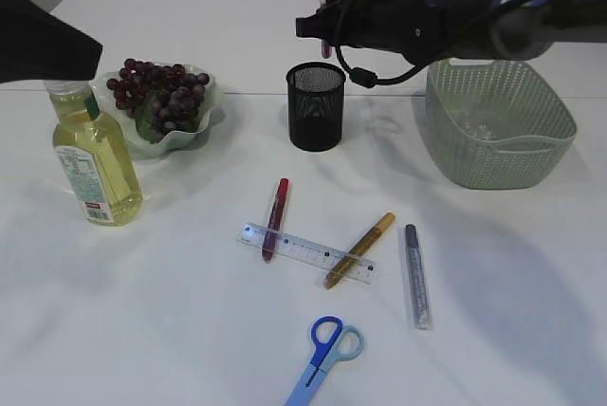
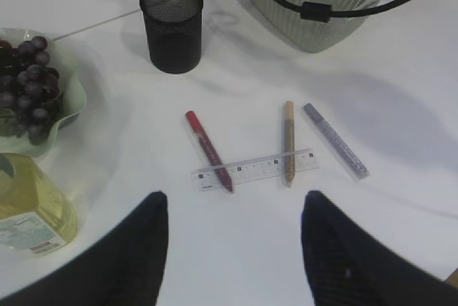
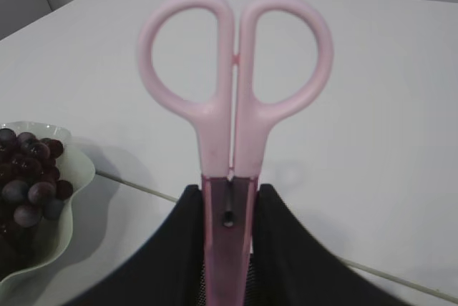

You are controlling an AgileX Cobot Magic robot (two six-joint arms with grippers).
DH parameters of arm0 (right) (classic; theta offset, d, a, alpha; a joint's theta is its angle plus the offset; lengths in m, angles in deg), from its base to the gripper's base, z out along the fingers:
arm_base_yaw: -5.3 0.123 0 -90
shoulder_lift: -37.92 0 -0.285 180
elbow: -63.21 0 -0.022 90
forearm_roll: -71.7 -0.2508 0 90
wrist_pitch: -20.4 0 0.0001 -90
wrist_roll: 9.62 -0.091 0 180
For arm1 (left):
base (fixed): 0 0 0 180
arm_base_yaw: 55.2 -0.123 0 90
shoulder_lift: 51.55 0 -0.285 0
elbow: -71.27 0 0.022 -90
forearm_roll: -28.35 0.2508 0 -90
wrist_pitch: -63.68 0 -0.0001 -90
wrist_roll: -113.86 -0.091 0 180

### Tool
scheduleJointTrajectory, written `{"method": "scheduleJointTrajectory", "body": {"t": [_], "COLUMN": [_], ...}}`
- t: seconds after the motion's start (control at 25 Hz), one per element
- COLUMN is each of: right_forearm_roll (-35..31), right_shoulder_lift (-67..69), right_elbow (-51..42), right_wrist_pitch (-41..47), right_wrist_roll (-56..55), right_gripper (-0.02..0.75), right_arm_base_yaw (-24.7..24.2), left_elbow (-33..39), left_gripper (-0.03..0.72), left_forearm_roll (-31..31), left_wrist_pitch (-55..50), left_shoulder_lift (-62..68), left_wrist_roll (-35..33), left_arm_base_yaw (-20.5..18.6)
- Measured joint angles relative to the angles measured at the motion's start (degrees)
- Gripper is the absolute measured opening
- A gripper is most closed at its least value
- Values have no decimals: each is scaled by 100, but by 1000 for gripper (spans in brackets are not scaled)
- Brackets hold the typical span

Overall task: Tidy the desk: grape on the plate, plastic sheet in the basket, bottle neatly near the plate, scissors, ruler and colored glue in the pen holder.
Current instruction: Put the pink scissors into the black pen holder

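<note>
Blue scissors (image 1: pixel 324 360): nearest the camera on the white tabletop (image 1: pixel 142 311), closed, plastic loop handles pointing away.
Ruler (image 1: pixel 305 252): clear flat strip beyond the scissors; a red glue pen (image 1: pixel 275 218) lies across its left end, a gold glue pen (image 1: pixel 359 249) across its right end.
Silver glue pen (image 1: pixel 417 275): glittery stick just right of the ruler, apart from it.
Bottle (image 1: pixel 93 155): upright at far left, clear plastic with yellow liquid and a printed label, near the plate.
Left tool (image 2: pixel 232 249): two dark fingers standing apart above the tabletop, nothing between them.
Plate (image 1: pixel 204 93): pale green, wavy-rimmed, carrying the dark grape (image 1: pixel 156 93) bunch.
Pen holder (image 1: pixel 316 105): black mesh cylinder, centre, upright.
Basket (image 1: pixel 498 121): pale green perforated plastic, right of the pen holder.
Right tool (image 3: pixel 229 249): clamped on the blades of the pink scissors (image 3: pixel 234 91), handles up, held above the pen holder; its dark arm crosses in front of the basket's rim.
</note>
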Motion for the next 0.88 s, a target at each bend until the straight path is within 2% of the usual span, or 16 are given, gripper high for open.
{"method": "scheduleJointTrajectory", "body": {"t": [0.4,0.88], "right_forearm_roll": [0,0], "right_shoulder_lift": [358,497], "right_elbow": [57,57], "right_wrist_pitch": [-366,-334], "right_wrist_roll": [0,0], "right_gripper": [174,174], "right_arm_base_yaw": [0,0], "left_elbow": [0,0], "left_gripper": [435,435], "left_forearm_roll": [100,113], "left_wrist_pitch": [0,4], "left_shoulder_lift": [13,106], "left_wrist_roll": [0,0], "left_arm_base_yaw": [0,0]}}
